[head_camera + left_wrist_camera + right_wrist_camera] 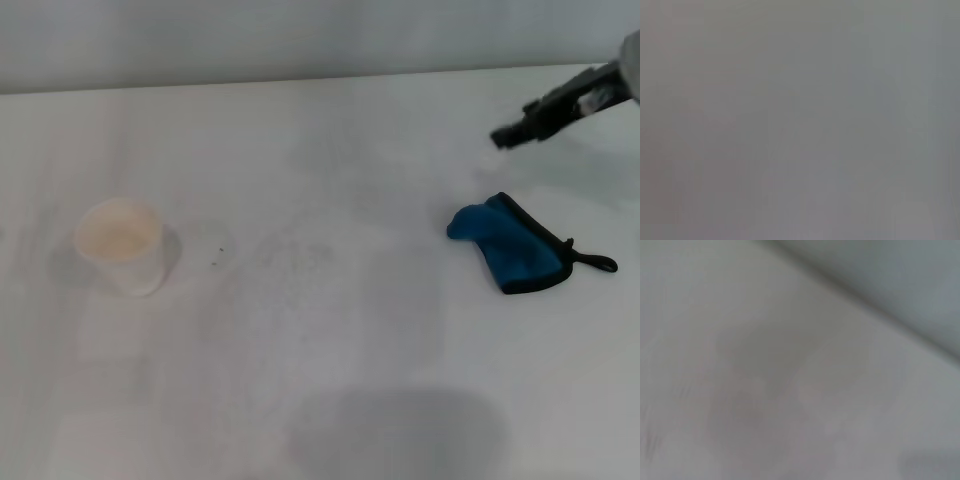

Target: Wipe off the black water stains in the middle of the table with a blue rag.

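Observation:
The blue rag (512, 243) lies crumpled on the white table (330, 150) at the right, its thin black loop pointing right. My right gripper (507, 136) hangs above the table just behind the rag, apart from it, reaching in from the upper right. Two tiny dark specks (220, 251) lie on the table right of the cup. No coin-sized blot of the black water stains shows. The right wrist view shows only bare table (765, 390) and its far edge. The left wrist view shows plain grey. My left gripper is out of view.
A white paper cup (123, 245) stands at the left. A large faint grey shadow patch (400, 430) lies at the near middle. The table's far edge (300, 80) runs along the back.

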`<action>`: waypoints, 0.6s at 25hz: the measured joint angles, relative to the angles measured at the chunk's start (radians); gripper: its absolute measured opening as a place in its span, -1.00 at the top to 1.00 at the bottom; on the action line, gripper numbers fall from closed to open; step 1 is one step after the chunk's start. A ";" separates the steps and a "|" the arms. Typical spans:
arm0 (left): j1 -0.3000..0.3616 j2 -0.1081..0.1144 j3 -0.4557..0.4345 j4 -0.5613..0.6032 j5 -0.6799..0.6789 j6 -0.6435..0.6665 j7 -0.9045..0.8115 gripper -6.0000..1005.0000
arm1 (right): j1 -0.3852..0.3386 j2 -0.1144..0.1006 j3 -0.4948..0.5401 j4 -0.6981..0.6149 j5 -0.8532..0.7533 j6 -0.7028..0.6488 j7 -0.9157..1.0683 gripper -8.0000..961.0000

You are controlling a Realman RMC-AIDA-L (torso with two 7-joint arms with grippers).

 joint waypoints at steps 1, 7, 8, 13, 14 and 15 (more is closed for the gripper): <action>-0.002 0.000 0.000 -0.002 -0.005 0.000 0.000 -0.75 | -0.015 -0.001 0.048 0.012 0.048 -0.028 -0.045 -0.29; -0.020 -0.001 0.000 -0.014 -0.039 -0.016 0.002 -0.75 | -0.131 -0.002 0.221 0.098 0.371 -0.202 -0.292 -0.33; -0.023 -0.001 0.000 -0.014 -0.039 -0.022 0.005 -0.75 | -0.157 -0.003 0.244 0.126 0.450 -0.234 -0.350 -0.32; -0.034 -0.005 0.000 -0.011 -0.043 -0.048 0.055 -0.75 | -0.239 -0.005 0.363 0.300 0.828 -0.305 -0.670 -0.32; -0.035 -0.005 0.000 -0.008 -0.044 -0.052 0.064 -0.75 | -0.246 -0.006 0.395 0.346 0.909 -0.310 -0.742 -0.32; -0.036 -0.006 0.000 -0.005 -0.046 -0.054 0.072 -0.75 | -0.251 -0.007 0.418 0.372 0.955 -0.312 -0.789 -0.32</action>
